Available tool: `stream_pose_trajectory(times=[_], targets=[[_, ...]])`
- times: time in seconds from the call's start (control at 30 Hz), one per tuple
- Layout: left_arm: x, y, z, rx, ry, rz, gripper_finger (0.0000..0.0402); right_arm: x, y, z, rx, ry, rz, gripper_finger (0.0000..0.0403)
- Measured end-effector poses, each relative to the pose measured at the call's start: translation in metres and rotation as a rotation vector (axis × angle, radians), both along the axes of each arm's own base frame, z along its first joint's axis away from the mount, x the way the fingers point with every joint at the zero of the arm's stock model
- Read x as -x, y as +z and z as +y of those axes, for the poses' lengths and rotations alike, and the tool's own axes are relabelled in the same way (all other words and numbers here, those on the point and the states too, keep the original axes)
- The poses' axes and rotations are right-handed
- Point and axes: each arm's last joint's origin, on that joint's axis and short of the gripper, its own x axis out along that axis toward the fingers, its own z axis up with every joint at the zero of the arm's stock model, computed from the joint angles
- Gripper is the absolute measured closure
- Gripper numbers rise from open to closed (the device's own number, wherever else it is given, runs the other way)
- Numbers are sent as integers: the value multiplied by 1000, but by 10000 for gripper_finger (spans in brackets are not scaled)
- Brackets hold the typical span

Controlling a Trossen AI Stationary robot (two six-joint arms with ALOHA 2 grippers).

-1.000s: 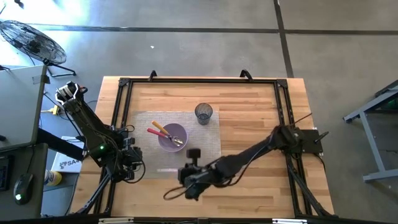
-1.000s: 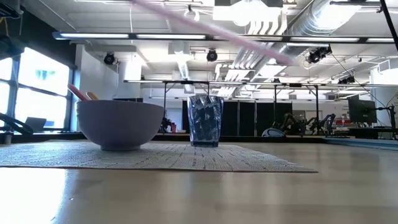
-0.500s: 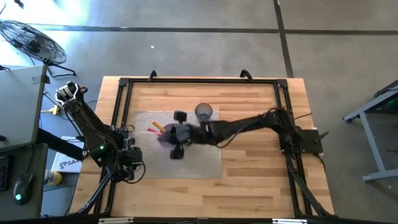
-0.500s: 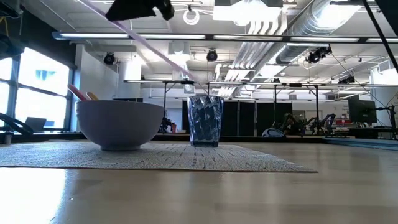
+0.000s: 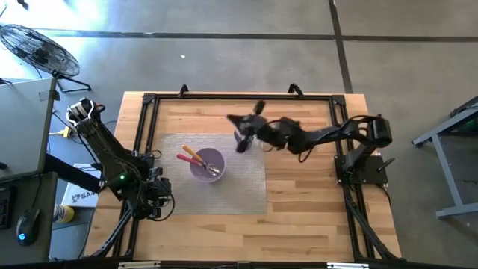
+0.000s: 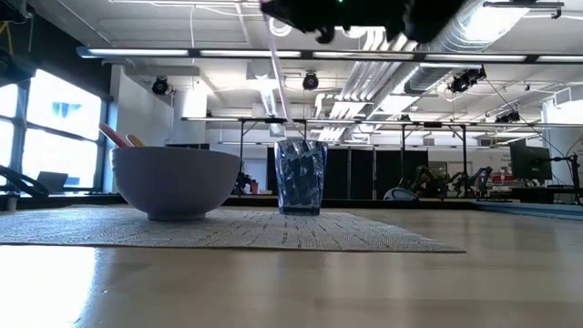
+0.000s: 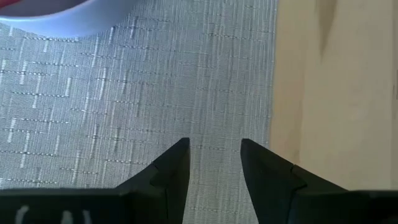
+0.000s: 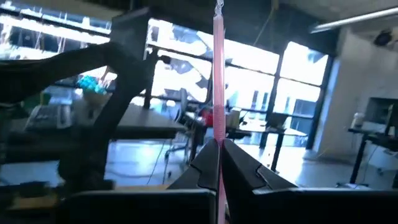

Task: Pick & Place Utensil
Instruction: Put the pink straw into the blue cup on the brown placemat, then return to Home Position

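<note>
nearby, bowl (image 5: 207,163) beside cup (image 6: 300,177)

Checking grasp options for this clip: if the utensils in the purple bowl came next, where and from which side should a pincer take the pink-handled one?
Grip the pink-handled utensil on its handle end, which sticks out past the bowl rim on the left arm's side. Come from above: that end sits clear of the bowl, though close to the orange handle.

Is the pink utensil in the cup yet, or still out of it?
Cannot tell for sure. The pink utensil, clamped in the right gripper, hangs upright over the cup; its lower end reaches the rim.
</note>
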Motion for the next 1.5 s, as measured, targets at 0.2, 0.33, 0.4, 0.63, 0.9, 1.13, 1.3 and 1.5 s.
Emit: stream_pose_trajectory(times=[0.2,0.33,0.4,0.63,0.9,1.13,1.3,1.5], targets=[[0,0,0,-2,0,1,262,35,-35,-31,-11,-13,-103,403],[0,0,0,-1,-1,3,262,44,-55,-37,-64,-13,-52,401],[0,0,0,0,-1,5,262,46,-59,-36,-73,-25,-38,394],[0,0,0,1,-1,5,262,46,-68,-26,-91,-35,40,340],[0,0,0,0,-2,6,262,75,-39,-3,-143,-229,276,255],[0,-1,0,0,-2,7,262,126,-7,43,-187,-251,386,236],[0,-1,0,0,-2,7,262,150,-4,67,-311,-87,441,236],[0,-1,0,0,-2,7,262,155,-8,87,-430,165,510,237]])
